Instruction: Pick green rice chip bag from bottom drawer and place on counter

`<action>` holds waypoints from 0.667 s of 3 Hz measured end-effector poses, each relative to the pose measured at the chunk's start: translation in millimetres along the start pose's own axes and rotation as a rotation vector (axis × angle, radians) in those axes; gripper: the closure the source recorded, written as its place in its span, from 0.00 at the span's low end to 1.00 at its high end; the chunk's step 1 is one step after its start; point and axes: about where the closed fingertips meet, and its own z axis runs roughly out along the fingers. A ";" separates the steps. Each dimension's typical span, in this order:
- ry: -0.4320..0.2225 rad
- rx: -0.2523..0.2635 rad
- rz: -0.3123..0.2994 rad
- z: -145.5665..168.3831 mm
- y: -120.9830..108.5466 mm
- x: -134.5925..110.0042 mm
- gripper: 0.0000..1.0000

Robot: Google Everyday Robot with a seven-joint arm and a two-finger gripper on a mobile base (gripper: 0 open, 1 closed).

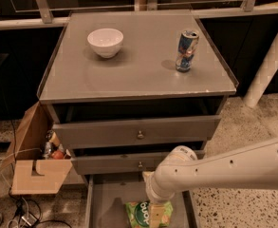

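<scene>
The green rice chip bag (pixel 141 215) lies flat in the open bottom drawer (pixel 109 204), near its front right. My gripper (pixel 160 212) hangs from the white arm that comes in from the right. It is down in the drawer, right at the bag's right half, and covers part of it. The counter (pixel 138 68) is the grey top of the cabinet, above and behind the gripper.
A white bowl (pixel 105 42) stands at the counter's back left and a blue-and-silver can (pixel 186 50) at its right. Two knobbed drawers (pixel 138 133) sit slightly open above the bottom one. A cardboard box (pixel 34 175) stands left of the cabinet, a white post (pixel 271 65) to the right.
</scene>
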 end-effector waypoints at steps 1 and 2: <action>0.027 -0.003 -0.035 32.3 -6.1 10.9 0.00; 0.044 -0.009 -0.051 60.7 -13.6 21.1 0.00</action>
